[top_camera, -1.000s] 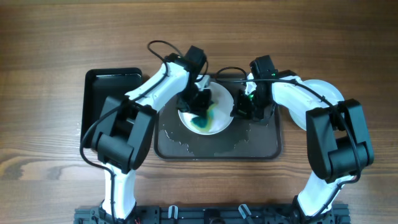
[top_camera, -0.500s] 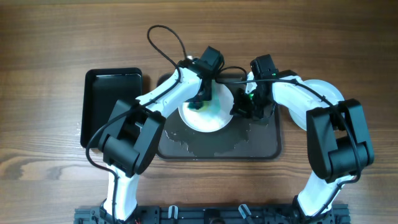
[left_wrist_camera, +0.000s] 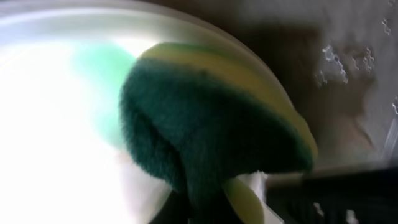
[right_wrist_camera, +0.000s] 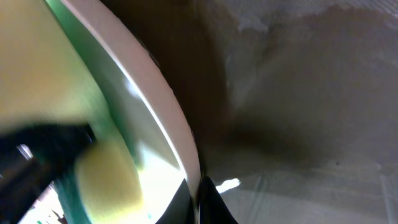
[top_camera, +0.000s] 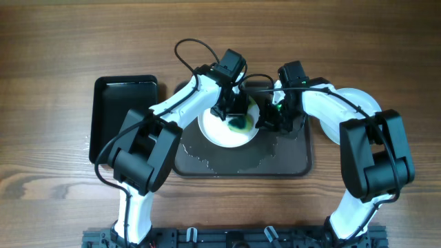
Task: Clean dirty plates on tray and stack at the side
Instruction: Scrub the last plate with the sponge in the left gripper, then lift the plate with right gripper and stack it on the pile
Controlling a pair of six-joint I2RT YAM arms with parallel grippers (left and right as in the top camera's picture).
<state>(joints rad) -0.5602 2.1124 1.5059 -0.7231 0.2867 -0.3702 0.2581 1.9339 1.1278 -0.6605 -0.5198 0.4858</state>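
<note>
While my left gripper [top_camera: 233, 116] clamps the lone sponge [left_wrist_camera: 211, 137] to the plate [top_camera: 217, 134] on the brown tray [top_camera: 275, 158], my right gripper [top_camera: 270, 121] pinches its rim; second plate [top_camera: 364, 102] frame-right, black tray [top_camera: 124, 114] frame-left.

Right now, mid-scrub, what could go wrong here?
1. The right jaws pinch only the plate by its rim; hard strokes from the sponge could twist it free.
2. The tray is wet, so a loosened plate could slide.
3. Green residue shows near the sponge; stacking now would be premature.
</note>
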